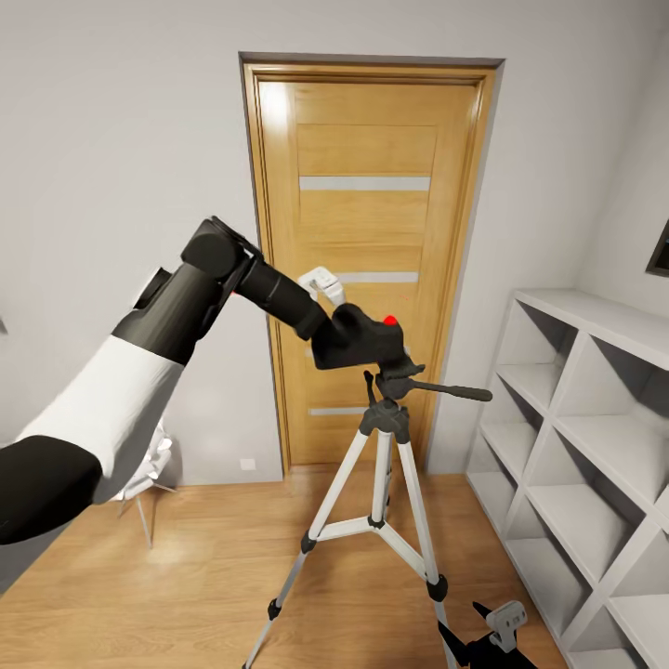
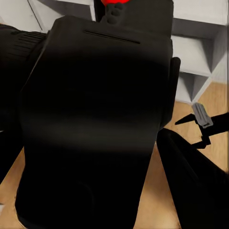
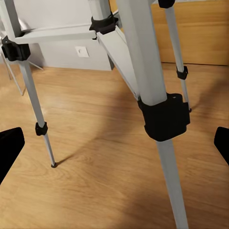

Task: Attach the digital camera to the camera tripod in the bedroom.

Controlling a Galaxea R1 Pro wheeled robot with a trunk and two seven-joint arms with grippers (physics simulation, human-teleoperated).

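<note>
Pale grey walls, an oak door (image 1: 372, 260) with grey stripes and a light plank floor (image 1: 186, 576) make up the bedroom ahead of you.

At the left, your left arm reaches out to the middle of the scene, and its end effector (image 1: 348, 339) is clamped around the camera (image 1: 372, 339), whose red button (image 1: 390, 320) faces up. From the left wrist the camera's black body (image 2: 95, 124) blocks most of the sight, with white shelving behind it.

What matters for the coming move is the vertical line-up: the camera sits off to the left of the tripod head (image 1: 395, 383), with only its right end over it, touching it or nearly so; you can't tell which. I judge a shift to the right and then a short, straight drop onto the head is what remains. The pan handle (image 1: 455, 391) points right, toward the shelves (image 1: 576, 446).

Low at the right, your right end effector (image 1: 492, 632) hangs spread and empty near a tripod leg (image 3: 152, 95), so the left arm is the one placed to finish.
</note>
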